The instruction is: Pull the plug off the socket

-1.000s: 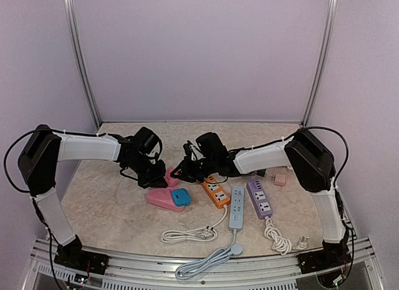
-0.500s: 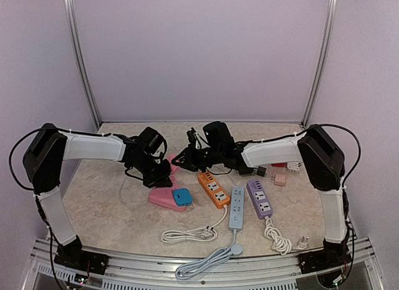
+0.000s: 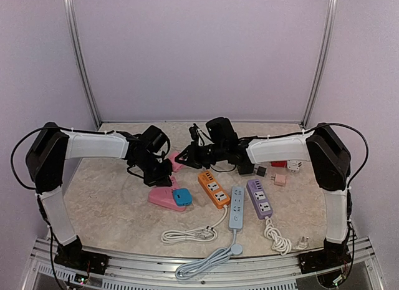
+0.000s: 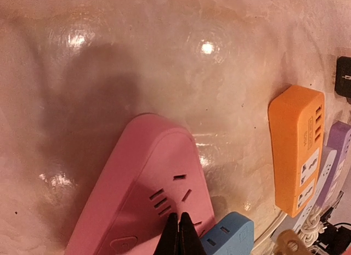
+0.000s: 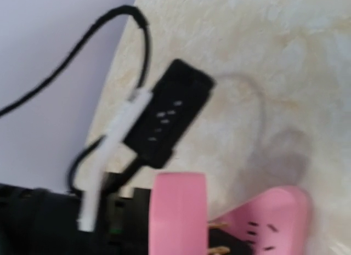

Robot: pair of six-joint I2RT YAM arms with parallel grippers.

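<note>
The left arm point(image 3: 87, 146) and right arm point(image 3: 274, 150) are clad in white shells, jointed in black, tipped with dark fingers point(image 4: 170, 239).

Orange strip point(image 3: 214, 188) hems pink socket point(image 3: 161, 198); table point(image 3: 103, 203) leftward open.

Pink socket point(image 4: 137, 183) and plug point(image 5: 178, 211), blue adapter point(image 4: 227, 238), marbled beige table point(image 3: 112, 203).
</note>
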